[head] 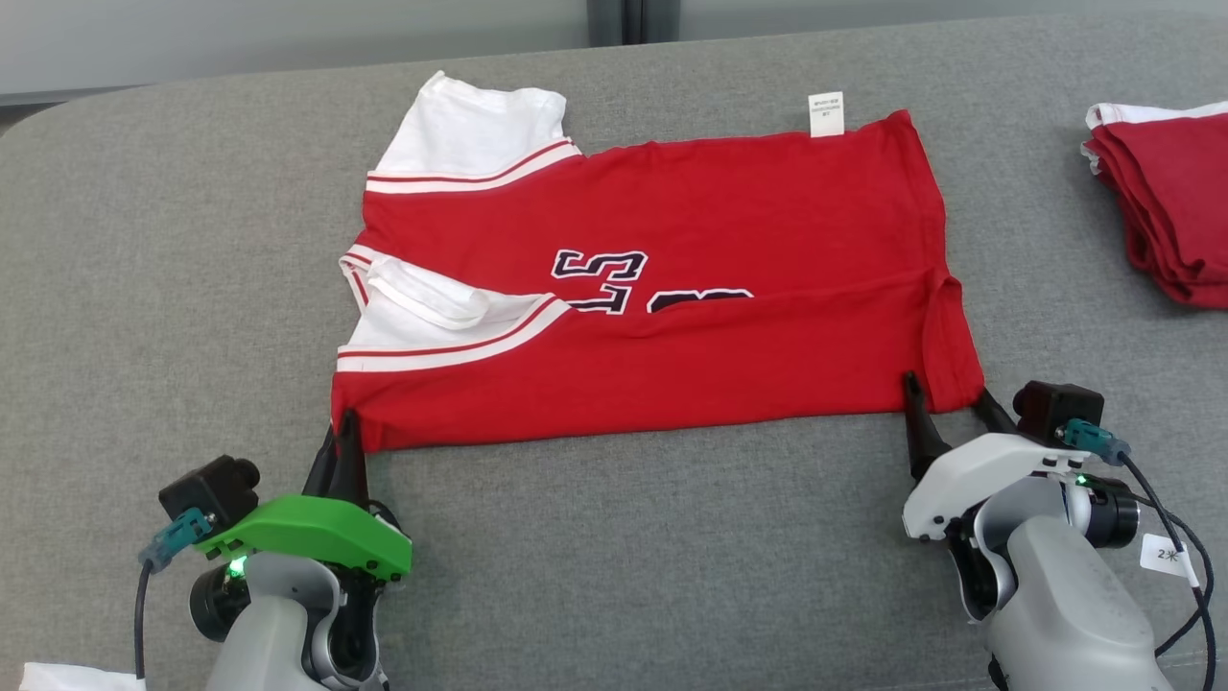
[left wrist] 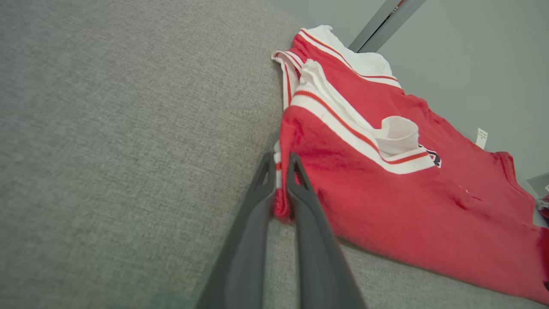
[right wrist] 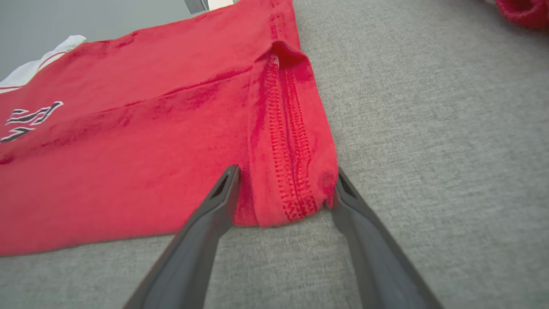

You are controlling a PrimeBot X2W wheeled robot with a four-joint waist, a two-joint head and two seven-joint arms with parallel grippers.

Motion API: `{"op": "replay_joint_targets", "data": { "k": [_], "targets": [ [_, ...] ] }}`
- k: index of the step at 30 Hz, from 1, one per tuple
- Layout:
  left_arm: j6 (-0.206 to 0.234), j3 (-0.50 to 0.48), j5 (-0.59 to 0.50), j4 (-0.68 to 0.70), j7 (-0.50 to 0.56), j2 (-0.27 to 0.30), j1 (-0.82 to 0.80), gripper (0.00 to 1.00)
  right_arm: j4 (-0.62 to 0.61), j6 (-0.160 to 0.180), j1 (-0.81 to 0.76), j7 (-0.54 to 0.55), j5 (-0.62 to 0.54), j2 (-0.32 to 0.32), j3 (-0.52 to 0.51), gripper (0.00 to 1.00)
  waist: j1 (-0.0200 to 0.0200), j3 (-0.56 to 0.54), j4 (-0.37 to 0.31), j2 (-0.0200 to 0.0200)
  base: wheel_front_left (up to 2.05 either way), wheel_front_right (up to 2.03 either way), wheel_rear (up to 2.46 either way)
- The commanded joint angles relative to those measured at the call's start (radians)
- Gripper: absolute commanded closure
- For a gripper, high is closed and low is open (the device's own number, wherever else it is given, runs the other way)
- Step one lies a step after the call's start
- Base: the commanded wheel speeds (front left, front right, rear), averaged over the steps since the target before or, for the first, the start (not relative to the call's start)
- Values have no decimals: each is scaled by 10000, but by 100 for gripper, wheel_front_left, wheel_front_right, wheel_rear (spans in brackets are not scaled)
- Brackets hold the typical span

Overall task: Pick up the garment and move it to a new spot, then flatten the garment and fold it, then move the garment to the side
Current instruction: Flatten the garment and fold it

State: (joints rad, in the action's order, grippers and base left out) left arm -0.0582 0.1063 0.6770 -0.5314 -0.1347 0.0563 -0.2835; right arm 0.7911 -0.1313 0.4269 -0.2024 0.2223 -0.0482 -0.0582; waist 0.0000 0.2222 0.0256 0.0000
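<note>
The garment [head: 672, 317] is a red jersey with white striped sleeves and dark numerals, lying partly folded lengthwise across the grey cushion [head: 614, 547]. My left gripper [head: 345, 422] is shut on its near left corner; in the left wrist view the two fingers pinch the red edge of the garment [left wrist: 386, 189] at the left gripper [left wrist: 282, 161]. My right gripper [head: 945, 395] stands open, its fingers straddling the near right hem corner. In the right wrist view the hemmed corner of the garment [right wrist: 291, 171] lies between the spread fingertips of the right gripper [right wrist: 286, 174].
A stack of folded red garments [head: 1166, 202] lies at the far right of the cushion. A white label [head: 826, 114] sticks out of the jersey's far edge. A pale wall [head: 288, 38] runs behind the cushion. Bare grey fabric stretches in front of the jersey.
</note>
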Motion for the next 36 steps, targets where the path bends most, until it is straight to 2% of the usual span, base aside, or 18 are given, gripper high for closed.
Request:
{"op": "replay_joint_targets", "data": {
  "k": [1,2,3,4,5,6,10,16,23,29,30,31,32,33,36],
  "targets": [
    [64,33,6,51,-64,65,4,100,272,13,123,10,-213,-40,-111,0,0,-7,44,0,0,0,0],
    [76,47,7,71,-67,64,30,100,408,14,180,-12,-255,-37,-152,0,0,-15,51,0,0,0,0],
    [82,70,-1,99,-75,62,60,100,553,14,244,-62,-288,-38,-196,40,0,-27,56,0,0,0,0],
    [75,78,-5,121,-86,63,88,100,655,14,270,-74,-320,-40,-232,71,0,-43,53,0,0,0,0],
    [75,92,-23,167,-90,76,121,100,759,14,298,-114,-333,-38,-263,93,0,-64,42,0,0,0,0],
    [74,99,-38,205,-84,96,145,100,816,14,328,-152,-368,-35,-303,100,0,-91,30,0,0,0,0],
    [35,146,-106,511,-125,215,315,100,656,14,311,-349,-259,-46,-421,100,0,-280,-33,0,0,0,0],
    [88,240,-180,1588,154,553,1023,100,-479,14,-492,-363,21,-47,-267,100,0,-724,-105,0,0,0,0],
    [529,337,5,3485,1047,842,2880,100,-2895,14,-2501,547,320,-49,-230,100,0,-1044,-233,0,0,0,0],
    [919,503,166,3839,1684,797,3919,100,-4063,14,-3873,1295,627,-47,-457,100,0,-990,-256,0,0,0,0],
    [968,514,152,3791,1730,791,3961,100,-4081,14,-4007,1378,661,-46,-450,80,0,-987,-264,0,0,0,0],
    [1037,536,79,3736,1712,794,3992,75,-4100,14,-4135,1459,685,-44,-439,9,0,-985,-275,0,0,0,0],
    [1087,549,34,3695,1698,803,4000,52,-4131,14,-4186,1507,723,-49,-465,0,0,-980,-286,0,0,0,0],
    [1120,555,-3,3656,1685,824,3994,0,-4161,14,-4223,1545,742,-51,-485,0,0,-975,-304,0,0,0,0],
    [1194,478,-152,3743,1651,1049,3819,0,-4358,14,-4296,1592,624,-43,-654,0,0,-966,-352,0,0,0,0]
  ]
}}
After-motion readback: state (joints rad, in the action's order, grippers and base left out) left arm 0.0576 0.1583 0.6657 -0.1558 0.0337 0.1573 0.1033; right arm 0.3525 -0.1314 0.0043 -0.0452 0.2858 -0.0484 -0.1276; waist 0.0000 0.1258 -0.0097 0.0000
